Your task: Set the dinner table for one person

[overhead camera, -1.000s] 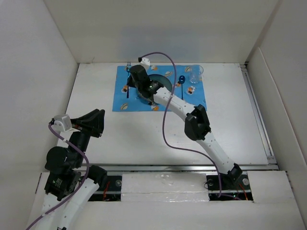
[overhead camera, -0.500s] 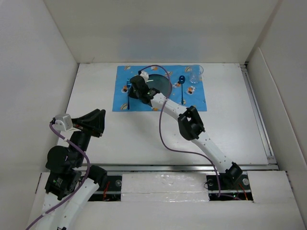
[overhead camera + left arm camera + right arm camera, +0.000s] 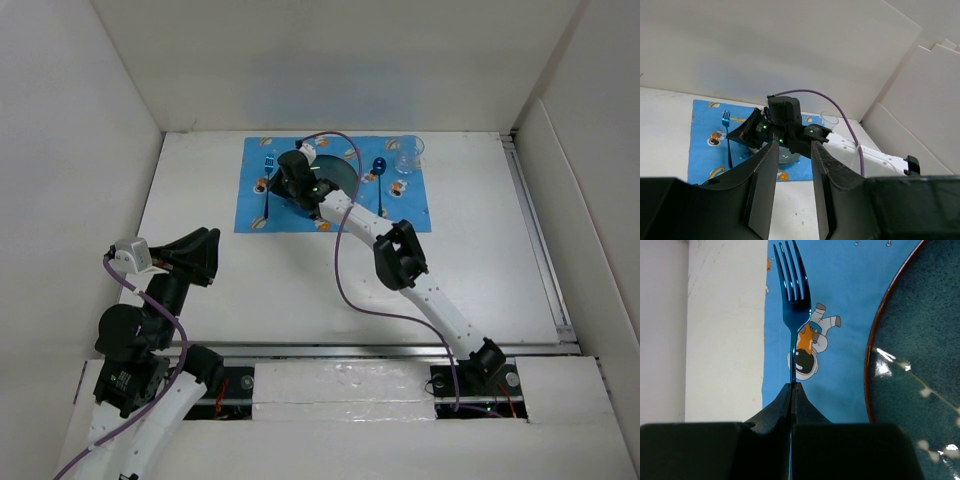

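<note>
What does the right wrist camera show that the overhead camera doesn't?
Only the wrist view: the separate tines of the fork, an astronaut printed on the placemat, the brown rim of the plate, and the right hand closed on the fork's handle. Only the overhead view: the whole dinner table, the spoon and glass right of the plate, and the left arm. Both show the fork lying left of the plate on the placemat.

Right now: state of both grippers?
The left gripper: open, holding nothing.
The right gripper: closed on the fork handle.
</note>
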You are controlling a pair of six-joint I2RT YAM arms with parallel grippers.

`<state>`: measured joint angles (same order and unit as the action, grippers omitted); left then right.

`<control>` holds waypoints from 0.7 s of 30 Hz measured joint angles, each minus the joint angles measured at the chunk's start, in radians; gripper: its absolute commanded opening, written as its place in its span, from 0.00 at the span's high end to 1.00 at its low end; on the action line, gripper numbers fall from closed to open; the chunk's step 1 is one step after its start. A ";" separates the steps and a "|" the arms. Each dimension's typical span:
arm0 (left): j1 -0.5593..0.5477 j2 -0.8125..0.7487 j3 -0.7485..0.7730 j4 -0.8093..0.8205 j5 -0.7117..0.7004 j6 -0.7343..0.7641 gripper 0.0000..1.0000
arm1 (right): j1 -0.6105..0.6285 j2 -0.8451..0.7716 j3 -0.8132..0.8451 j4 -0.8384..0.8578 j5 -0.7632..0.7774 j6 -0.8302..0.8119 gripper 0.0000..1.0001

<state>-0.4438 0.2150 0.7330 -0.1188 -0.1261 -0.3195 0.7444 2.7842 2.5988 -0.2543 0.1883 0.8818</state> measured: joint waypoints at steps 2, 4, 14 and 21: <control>0.000 0.000 0.000 0.000 -0.001 0.000 0.71 | -0.005 0.006 0.000 0.000 -0.006 0.009 0.95; 0.000 0.000 0.000 0.000 -0.002 0.000 0.71 | -0.007 0.011 0.000 0.000 -0.013 0.016 0.92; 0.000 -0.001 0.000 -0.002 -0.006 0.000 0.71 | -0.026 0.011 -0.010 0.002 -0.054 0.043 0.78; 0.000 -0.002 0.000 -0.002 -0.007 0.000 0.71 | -0.032 0.011 -0.035 0.010 -0.058 0.047 0.75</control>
<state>-0.4438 0.2134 0.7330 -0.1211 -0.1333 -0.3195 0.7124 2.7953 2.5633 -0.2440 0.1299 0.9287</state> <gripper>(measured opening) 0.291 0.247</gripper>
